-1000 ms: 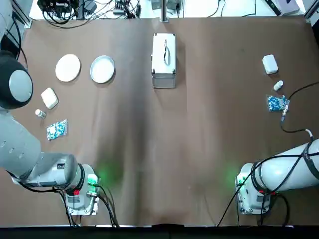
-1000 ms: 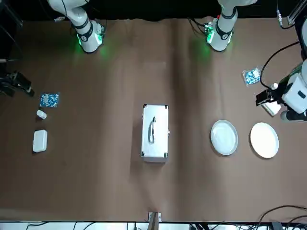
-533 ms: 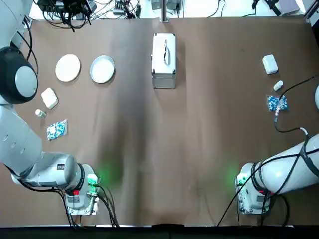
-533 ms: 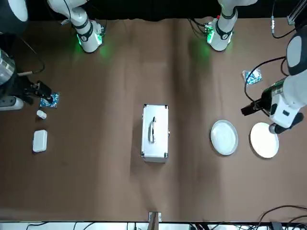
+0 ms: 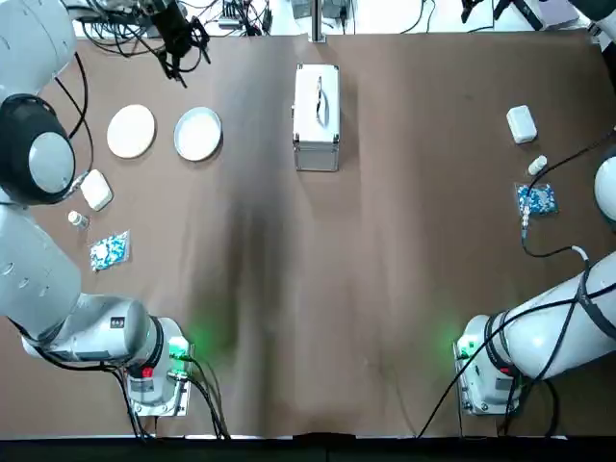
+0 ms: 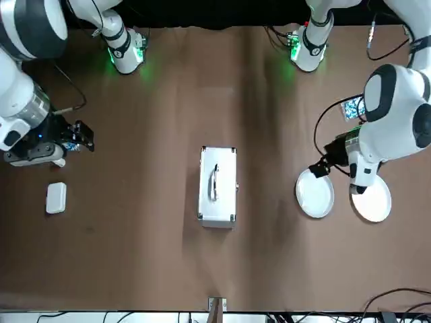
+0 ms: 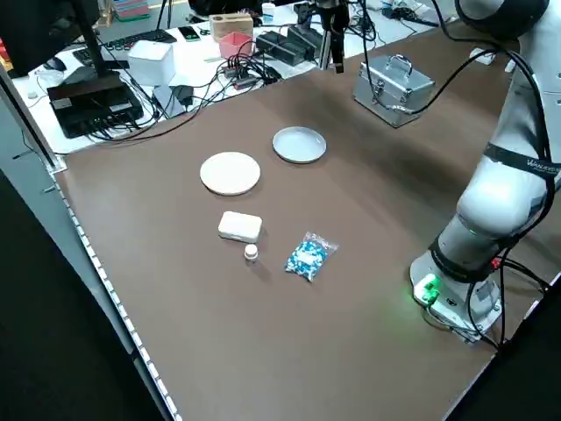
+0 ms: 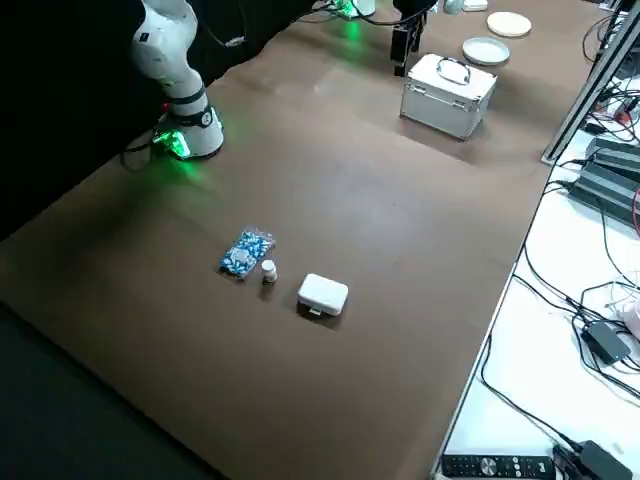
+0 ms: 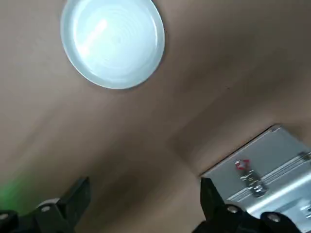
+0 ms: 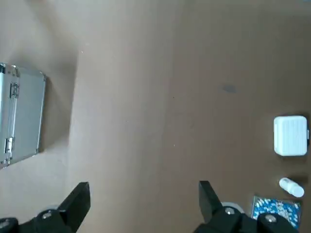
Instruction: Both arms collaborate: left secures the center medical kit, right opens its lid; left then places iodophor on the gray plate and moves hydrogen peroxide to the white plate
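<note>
Medical kit: lid closed, between both pincers. Left pincer is wide open, empty, above the empty gray plate. Right pincer is wide open, empty. White plate is empty.

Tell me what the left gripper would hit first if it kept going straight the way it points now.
Probably bare table: the left gripper, open, aims at brown surface between the gray plate and the medical kit. Depth is unclear, but nothing shows between its fingers.

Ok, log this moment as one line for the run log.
phase: approach | medical kit: lid shut, untouched | left tool: open, above gray plate | right tool: open, far from kit | white plate: bare
</note>
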Robot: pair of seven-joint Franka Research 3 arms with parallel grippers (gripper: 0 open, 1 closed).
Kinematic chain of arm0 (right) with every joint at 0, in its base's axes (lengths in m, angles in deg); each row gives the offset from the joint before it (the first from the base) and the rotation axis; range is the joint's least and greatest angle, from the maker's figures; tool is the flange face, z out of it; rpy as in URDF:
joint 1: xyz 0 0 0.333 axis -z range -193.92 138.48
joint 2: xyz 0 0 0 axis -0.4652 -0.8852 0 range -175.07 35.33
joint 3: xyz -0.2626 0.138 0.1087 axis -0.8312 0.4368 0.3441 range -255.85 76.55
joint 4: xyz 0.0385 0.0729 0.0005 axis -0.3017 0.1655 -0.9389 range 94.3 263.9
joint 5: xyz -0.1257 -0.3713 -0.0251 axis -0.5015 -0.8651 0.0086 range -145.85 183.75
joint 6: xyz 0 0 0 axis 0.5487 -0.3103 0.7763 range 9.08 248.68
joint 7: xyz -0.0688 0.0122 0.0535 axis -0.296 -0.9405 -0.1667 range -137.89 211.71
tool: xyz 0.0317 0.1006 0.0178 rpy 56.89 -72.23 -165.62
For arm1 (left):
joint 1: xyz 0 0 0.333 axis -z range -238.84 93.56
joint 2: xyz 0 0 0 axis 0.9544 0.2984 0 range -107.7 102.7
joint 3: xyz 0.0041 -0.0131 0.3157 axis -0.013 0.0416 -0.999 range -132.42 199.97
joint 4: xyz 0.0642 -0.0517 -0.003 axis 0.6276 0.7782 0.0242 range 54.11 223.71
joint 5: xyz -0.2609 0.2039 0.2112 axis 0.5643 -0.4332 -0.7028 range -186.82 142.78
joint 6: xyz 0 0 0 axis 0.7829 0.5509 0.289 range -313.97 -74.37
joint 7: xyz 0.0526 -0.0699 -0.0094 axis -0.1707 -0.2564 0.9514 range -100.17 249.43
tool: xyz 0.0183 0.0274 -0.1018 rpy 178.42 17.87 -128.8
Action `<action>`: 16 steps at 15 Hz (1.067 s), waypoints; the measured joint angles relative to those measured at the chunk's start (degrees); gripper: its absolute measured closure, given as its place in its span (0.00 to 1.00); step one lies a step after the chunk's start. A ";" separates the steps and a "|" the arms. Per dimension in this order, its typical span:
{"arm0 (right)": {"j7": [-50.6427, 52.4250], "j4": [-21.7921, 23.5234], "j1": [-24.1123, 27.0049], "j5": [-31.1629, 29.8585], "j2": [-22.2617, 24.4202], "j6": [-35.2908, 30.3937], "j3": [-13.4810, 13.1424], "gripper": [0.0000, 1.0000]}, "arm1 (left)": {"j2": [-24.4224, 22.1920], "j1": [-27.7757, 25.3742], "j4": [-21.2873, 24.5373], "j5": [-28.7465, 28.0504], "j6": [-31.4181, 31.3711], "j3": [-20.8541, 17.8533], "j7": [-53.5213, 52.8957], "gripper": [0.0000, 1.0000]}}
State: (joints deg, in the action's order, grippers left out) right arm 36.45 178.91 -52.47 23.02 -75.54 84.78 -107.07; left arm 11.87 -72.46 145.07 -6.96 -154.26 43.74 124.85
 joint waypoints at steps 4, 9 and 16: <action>-0.01 -0.05 -0.27 3.59 -0.48 2.11 -0.01 0.01 | 0.16 0.10 4.82 1.26 -9.79 2.41 11.39 0.00; -0.17 -0.08 -4.81 5.05 -3.65 3.12 0.09 0.01 | 3.39 2.39 6.69 3.23 -16.45 3.82 24.18 0.00; -0.66 -0.03 -10.60 6.52 -7.12 2.91 0.26 0.01 | 9.28 10.23 6.64 3.26 -26.13 4.01 47.42 0.00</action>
State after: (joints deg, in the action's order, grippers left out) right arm 35.79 178.88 -63.07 29.54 -82.66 87.69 -106.81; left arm 21.15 -62.23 151.71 -3.70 -180.39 47.75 172.27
